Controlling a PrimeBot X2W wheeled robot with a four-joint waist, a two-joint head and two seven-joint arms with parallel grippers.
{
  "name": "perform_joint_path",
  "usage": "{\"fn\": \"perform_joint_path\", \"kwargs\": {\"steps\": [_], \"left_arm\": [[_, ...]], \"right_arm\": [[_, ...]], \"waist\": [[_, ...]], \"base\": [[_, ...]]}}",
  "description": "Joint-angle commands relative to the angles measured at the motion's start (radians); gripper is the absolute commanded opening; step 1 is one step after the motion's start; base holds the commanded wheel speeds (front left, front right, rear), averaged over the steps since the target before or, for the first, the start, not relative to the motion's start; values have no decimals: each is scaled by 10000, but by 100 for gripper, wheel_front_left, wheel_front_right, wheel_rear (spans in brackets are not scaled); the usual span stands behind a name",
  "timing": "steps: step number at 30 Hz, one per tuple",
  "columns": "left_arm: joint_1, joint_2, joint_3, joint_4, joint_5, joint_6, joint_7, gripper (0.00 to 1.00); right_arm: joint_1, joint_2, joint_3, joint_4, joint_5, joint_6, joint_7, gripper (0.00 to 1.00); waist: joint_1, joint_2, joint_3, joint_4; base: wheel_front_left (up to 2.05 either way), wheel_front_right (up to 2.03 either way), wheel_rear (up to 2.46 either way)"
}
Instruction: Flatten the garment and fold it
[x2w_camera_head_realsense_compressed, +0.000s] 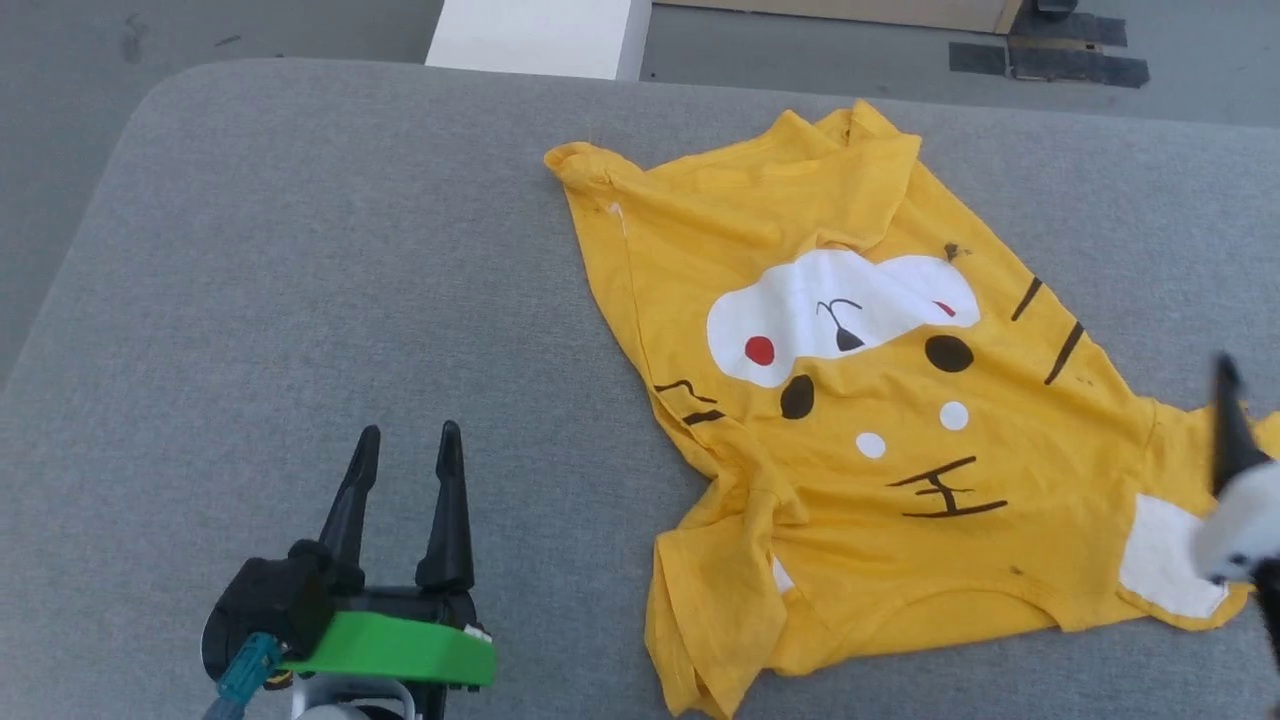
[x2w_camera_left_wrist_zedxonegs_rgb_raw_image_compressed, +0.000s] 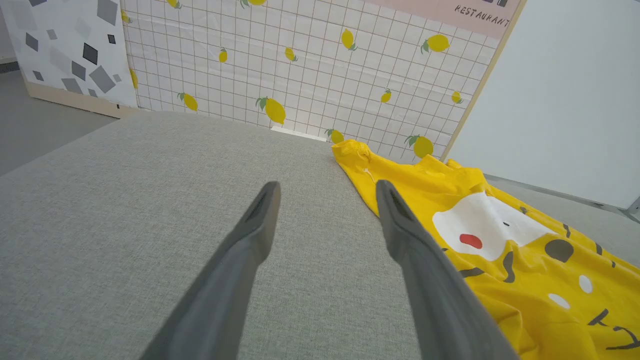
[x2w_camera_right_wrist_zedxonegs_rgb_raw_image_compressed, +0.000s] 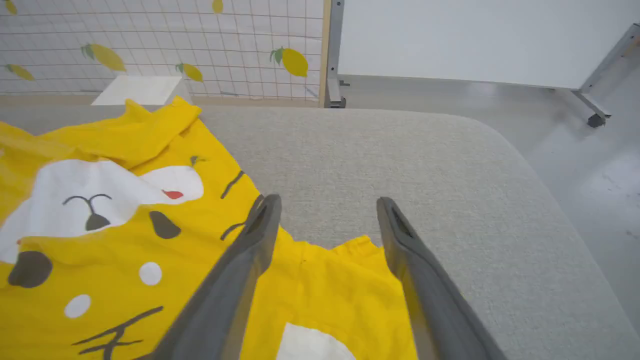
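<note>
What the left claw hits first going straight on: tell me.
Nothing close. The left claw points across the grey cushion top, with the garment off to its right. The way looks free to the far edge, though its height above the top is unclear.

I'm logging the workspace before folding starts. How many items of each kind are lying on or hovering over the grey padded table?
Bright yellow short-sleeved fabric T-shirt with cartoon face: 1
Dark two-fingered claws, left claw and right claw: 2
Total: 3
</note>
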Motion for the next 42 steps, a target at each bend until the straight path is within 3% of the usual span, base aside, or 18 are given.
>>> {"fn": "perform_joint_path", "kwargs": {"steps": [1,7,13,21,22,23,24,29,35,42], "left_arm": [[-17,-49,-16,7,19,-62,-38,100],[-133,-50,-189,-4,-150,12,-38,100],[-345,-50,-355,66,-312,92,-38,100],[-637,-50,-651,186,-542,190,-38,100],[-661,-50,-681,205,-566,196,-38,100],[-672,-50,-691,221,-578,204,-38,100],[-684,-50,-699,238,-593,222,-38,100],[-728,-50,-757,291,-636,275,-38,100],[-872,-51,-969,319,-734,294,-38,100],[-1307,-51,-1514,558,-963,227,-38,100]], "right_arm": [[-232,23,543,-296,207,-15,201,100],[-720,-38,3448,-714,955,-15,1274,100],[-1265,-347,5709,455,1588,-15,2435,100],[-1760,-567,6529,2804,1354,-15,2579,100],[-1800,-557,6562,3069,1333,-15,2560,51],[-1838,-556,6615,3257,1309,-15,2554,10],[-1877,-527,6636,3458,1334,-15,2528,0],[-2418,-356,6677,3912,1382,-15,2083,0],[-4166,-128,7042,4312,1407,-15,1558,0],[-6408,12,6747,6338,949,-15,523,0]], "waist": [[0,-1,-8,108],[0,-1,266,497],[0,-1,596,954],[0,-1,852,1573],[0,-1,868,1637],[0,-1,871,1667],[0,-1,875,1701],[0,-1,843,1824],[0,-1,970,2044],[0,-1,1403,2652]], "base": [[0,0,0],[0,0,0],[0,0,0],[0,0,0],[0,0,0],[0,0,0],[0,0,0],[0,0,0],[0,0,0],[0,0,0]]}}
